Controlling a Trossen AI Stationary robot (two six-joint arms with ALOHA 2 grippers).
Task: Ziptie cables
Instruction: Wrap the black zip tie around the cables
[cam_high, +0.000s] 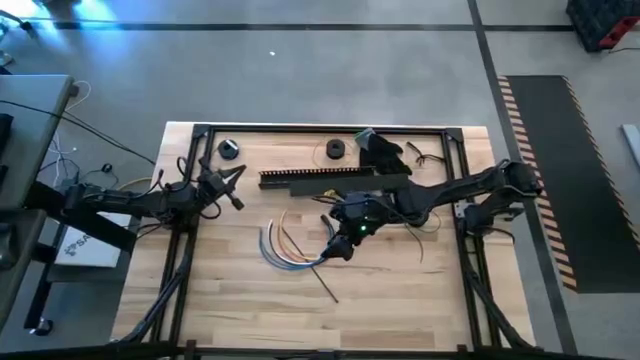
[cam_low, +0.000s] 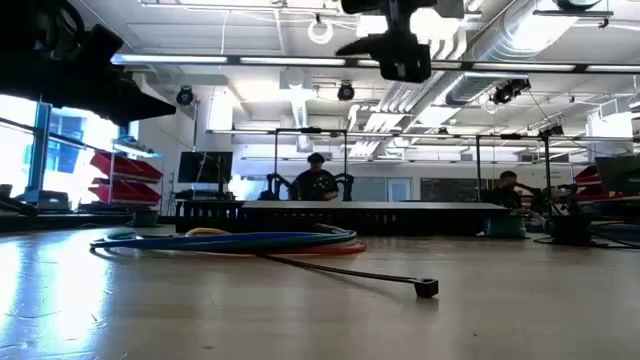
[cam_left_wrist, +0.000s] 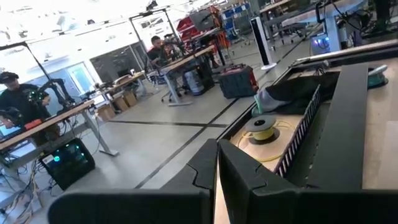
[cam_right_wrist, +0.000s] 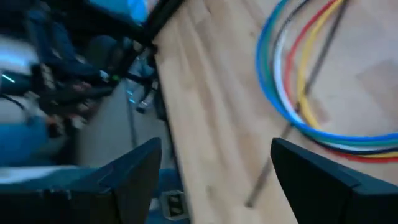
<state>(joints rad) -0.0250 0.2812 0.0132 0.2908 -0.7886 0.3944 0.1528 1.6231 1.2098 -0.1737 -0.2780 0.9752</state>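
Right gripper (cam_high: 338, 246) hangs mid-frame, fingers spread wide and empty, right over the cables (cam_high: 285, 250). The ziptie (cam_high: 325, 281) lies just below them, and the left gripper (cam_high: 232, 187), nearly closed and empty, sits at upper left.

At the centre of the high view the cables (cam_high: 283, 248) curve in blue, white, yellow and orange-red loops; the right wrist view adds a green strand. The ziptie (cam_high: 324, 281) below them is dark, nearly black. The desk (cam_high: 400, 300) is pale wood in jointed strips. Toward the top centre lies a black slotted duct (cam_high: 330, 178). At right, the floor mat (cam_high: 560, 180) is dark with an orange-and-black striped edge.
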